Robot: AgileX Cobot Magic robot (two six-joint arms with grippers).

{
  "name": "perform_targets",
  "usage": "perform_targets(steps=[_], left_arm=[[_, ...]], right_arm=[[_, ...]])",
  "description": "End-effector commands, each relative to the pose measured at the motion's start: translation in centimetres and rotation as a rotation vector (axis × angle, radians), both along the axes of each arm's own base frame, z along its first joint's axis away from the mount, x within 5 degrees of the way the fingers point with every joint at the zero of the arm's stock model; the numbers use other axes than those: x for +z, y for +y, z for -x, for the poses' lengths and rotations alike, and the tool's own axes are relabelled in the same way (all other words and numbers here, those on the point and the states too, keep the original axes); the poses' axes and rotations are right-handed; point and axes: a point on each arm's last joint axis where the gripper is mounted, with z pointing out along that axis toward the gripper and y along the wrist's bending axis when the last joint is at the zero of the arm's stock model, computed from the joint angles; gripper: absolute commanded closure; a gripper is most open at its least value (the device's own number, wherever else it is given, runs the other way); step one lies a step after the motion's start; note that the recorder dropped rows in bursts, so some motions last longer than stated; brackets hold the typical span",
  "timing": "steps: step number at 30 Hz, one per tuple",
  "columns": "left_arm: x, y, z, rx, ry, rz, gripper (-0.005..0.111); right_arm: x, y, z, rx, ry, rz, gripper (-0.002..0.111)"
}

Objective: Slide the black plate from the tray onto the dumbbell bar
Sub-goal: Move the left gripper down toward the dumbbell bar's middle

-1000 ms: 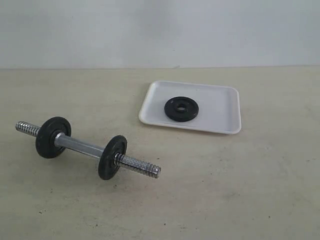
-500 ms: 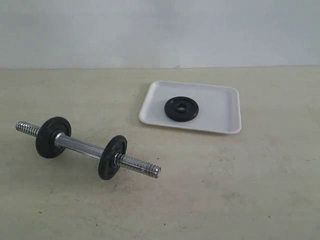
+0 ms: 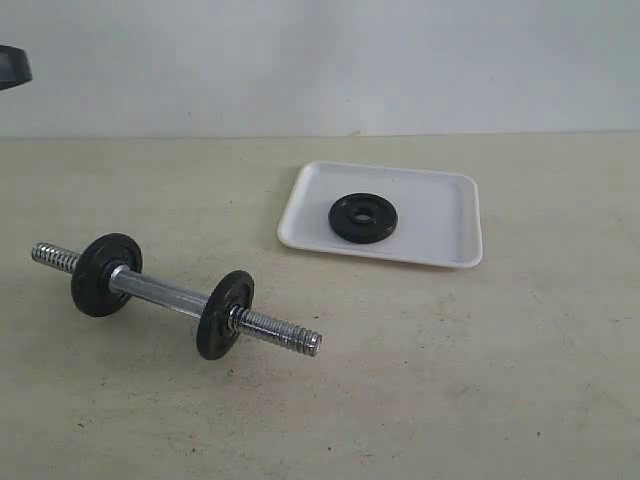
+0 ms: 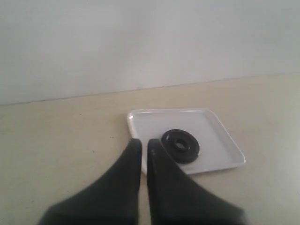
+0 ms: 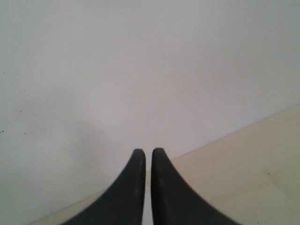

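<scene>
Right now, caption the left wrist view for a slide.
Shut left gripper aimed at the black plate lying in the tray.

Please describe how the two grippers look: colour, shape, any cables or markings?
Both the left gripper and the right gripper have two matte black fingers, broad at the base and curving to narrow rounded tips. No cables or markings show.

Black plate (image 3: 363, 217) in tray (image 3: 440, 215); dumbbell bar (image 3: 168, 294) on table, left, nearer camera.
</scene>
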Motion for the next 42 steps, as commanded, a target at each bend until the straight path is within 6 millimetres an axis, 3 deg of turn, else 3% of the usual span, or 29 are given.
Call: perform_targets(steps=[1,5,10,14,20,24,27,28,31,32,34,36,38,40,42], left_arm=[[0.5,-1.9,-0.3,-0.246,-0.178,-0.254,0.102],[1.0,-2.9,0.2,-0.357,-0.428,-0.6,0.102],[2.4,-3.2,0.8,-0.29,-0.653,-1.032,0.102],[2.9,-4.3,2.7,-0.323,-0.834,-1.336,0.102],[1.0,-4.4,5.6,-0.283,-0.849,-1.52,0.102],[-0.3,-4.4,7.4,-0.294,-0.869,-1.534,0.102],[-0.5,-4.5,8.3,-0.266,-0.852,-1.397,0.102],[-0.3,-4.9,8.9,-0.265,-0.825,-1.212,0.102],[1.1,-6.4,10.1,-0.389,-0.853,-0.93,0.102],[2.0,-7.0,10.0,-0.388,-0.785,-0.748,0.102],[3.7,-7.1,9.0,-0.257,-0.566,-0.363,0.102],[4.6,-6.9,7.9,-0.111,-0.379,-0.103,0.102],[5.0,-6.9,6.9,-0.036,-0.288,-0.011,0.102],[4.6,-7.7,5.8,-0.048,-0.273,-0.049,0.102],[3.5,-8.5,4.7,-0.001,-0.105,0.126,0.102]], right_arm=[[0.0,-0.1,0.0,-0.009,0.007,0.009,0.107],[0.0,-0.1,0.0,-0.009,0.007,0.009,0.107],[0.0,-0.1,0.0,-0.009,0.007,0.007,0.107],[-0.1,-0.1,0.0,-0.01,0.009,0.007,0.107],[-0.4,-0.2,0.0,-0.027,0.049,0.006,0.107],[-0.4,-0.2,0.0,-0.027,0.049,0.006,0.107],[-0.4,-0.2,0.0,-0.027,0.049,0.006,0.107],[-0.4,-0.2,0.0,-0.027,0.049,0.006,0.107],[-0.4,-0.2,0.0,-0.027,0.049,0.006,0.107],[-0.4,-0.2,0.0,-0.027,0.049,0.006,0.107],[-0.4,-0.2,0.0,-0.027,0.049,0.006,0.107],[-0.4,-0.2,0.0,-0.027,0.049,0.006,0.107],[-0.4,-0.2,0.0,-0.027,0.049,0.006,0.107],[-0.6,-0.3,0.0,-0.032,0.067,-0.014,0.107],[-1.0,-0.5,-0.1,-0.05,0.11,-0.02,0.107]])
